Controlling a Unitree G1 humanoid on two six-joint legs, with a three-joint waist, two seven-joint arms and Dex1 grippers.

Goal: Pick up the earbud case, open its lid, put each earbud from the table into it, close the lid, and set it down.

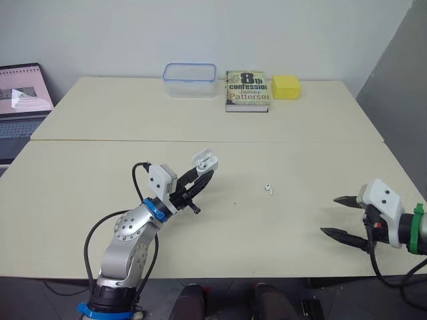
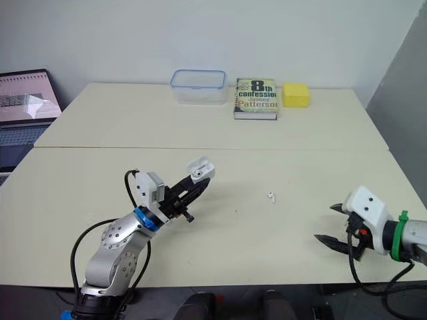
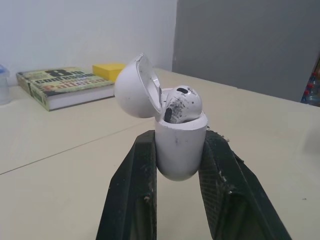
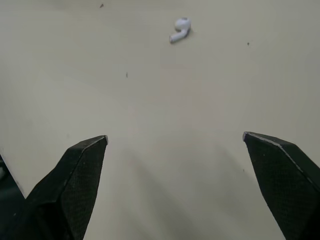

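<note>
Left gripper: The left gripper (image 1: 202, 173) is closed tight on the earbud case (image 3: 180, 150), with one black finger on each side of its lower half.
Where the case is: It is held up off the bench (image 1: 300, 153), a bit left of the middle and nearer the front edge than the back edge.
Case lid: The lid (image 3: 135, 87) is flipped open and tipped back. One earbud (image 3: 182, 102) sits inside the case.
Why it is held so: I think the low grip leaves the top free, and the open mouth faces up so the next bud can drop in.
Loose earbud: The other earbud (image 1: 268, 189) lies on the bench near the middle, between the two grippers and well apart from both.
Right gripper: The right gripper (image 1: 329, 215) is wide open and holds nothing. It sits low near the right end of the front edge, pointing at the loose bud, so I guess it is set to fetch it.
Other things: A clear box (image 1: 190, 79), a book (image 1: 247, 90) and a yellow block (image 1: 285, 86) stand along the back edge. A laptop (image 1: 23, 100) sits off the left edge.
In the way: There is bare bench from the right gripper to the bud. The bud is tiny and smooth, so it may slip.
</note>
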